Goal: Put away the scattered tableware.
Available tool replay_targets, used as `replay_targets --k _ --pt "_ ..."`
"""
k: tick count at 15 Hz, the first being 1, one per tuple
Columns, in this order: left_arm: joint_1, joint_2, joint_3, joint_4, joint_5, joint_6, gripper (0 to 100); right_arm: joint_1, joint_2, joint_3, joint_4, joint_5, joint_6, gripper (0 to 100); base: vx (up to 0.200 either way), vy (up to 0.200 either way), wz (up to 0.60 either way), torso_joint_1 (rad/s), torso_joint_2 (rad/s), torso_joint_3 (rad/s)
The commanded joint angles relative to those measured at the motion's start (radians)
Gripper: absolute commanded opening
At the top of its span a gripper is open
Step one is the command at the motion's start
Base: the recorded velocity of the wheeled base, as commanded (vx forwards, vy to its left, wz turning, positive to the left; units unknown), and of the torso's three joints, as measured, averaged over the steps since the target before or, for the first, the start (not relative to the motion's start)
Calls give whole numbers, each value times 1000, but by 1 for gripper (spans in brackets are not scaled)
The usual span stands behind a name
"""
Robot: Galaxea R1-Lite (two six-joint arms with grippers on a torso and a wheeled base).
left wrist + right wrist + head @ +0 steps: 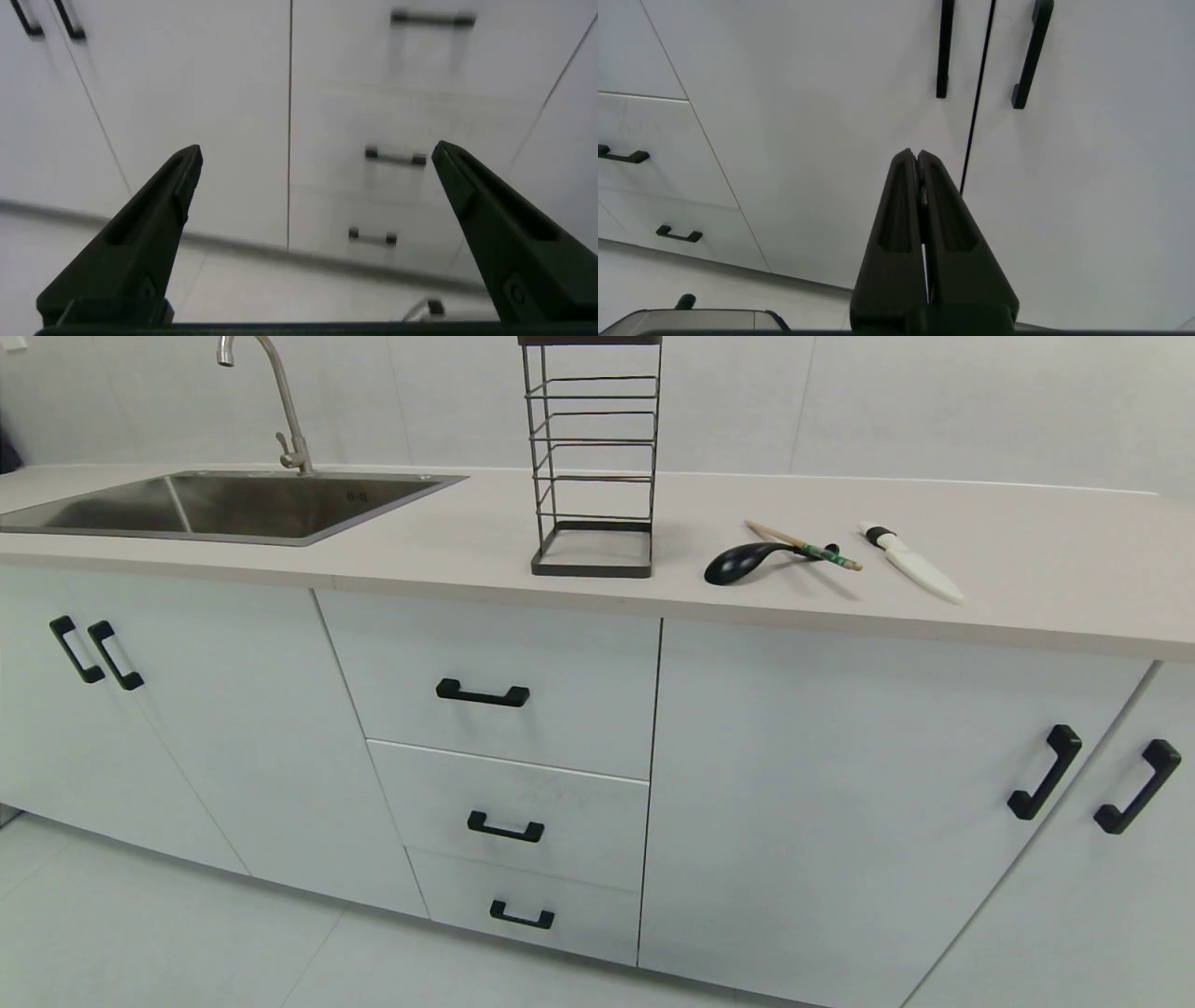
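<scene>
On the countertop [1027, 569], right of centre, lie a black spoon [738, 562], a pair of wooden chopsticks [801, 544] resting across its handle, and a white knife [910, 561] with a black band. A tall black wire rack [591, 457] stands left of them. My left gripper [316, 161] is open with nothing between its fingers, low down and facing the cabinet drawers [411, 159]. My right gripper [918, 163] is shut on nothing, facing the cabinet doors [990, 56].
A steel sink [224, 504] with a curved tap [280, 401] sits at the counter's left end. Below the counter are white cabinet doors and three drawers with black handles [483, 693]. The light tiled floor [140, 933] lies in front.
</scene>
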Motion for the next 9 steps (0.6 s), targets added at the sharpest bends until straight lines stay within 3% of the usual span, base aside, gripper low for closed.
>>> replay_targets --k 1,3,6,8,9 --pt "3 9 -75 -193 -3 11 100 0 2 0 0 0 0 0 0 0 0 0 0 0" --pt "8 18 -63 -110 -55 82 100 0 2 0 0 0 0 0 0 0 0 0 0 0" --pt "-3 130 -130 -98 -132 89 100 0 1 2 0 3 6 0 0 0 0 0 0 0" --pt "-18 225 -170 -98 -202 120 100 0 1 0 0 3 6 0 0 0 0 0 0 0" --pt "-18 270 -185 -95 -252 194 100 0 1 0 0 3 6 0 0 0 0 0 0 0"
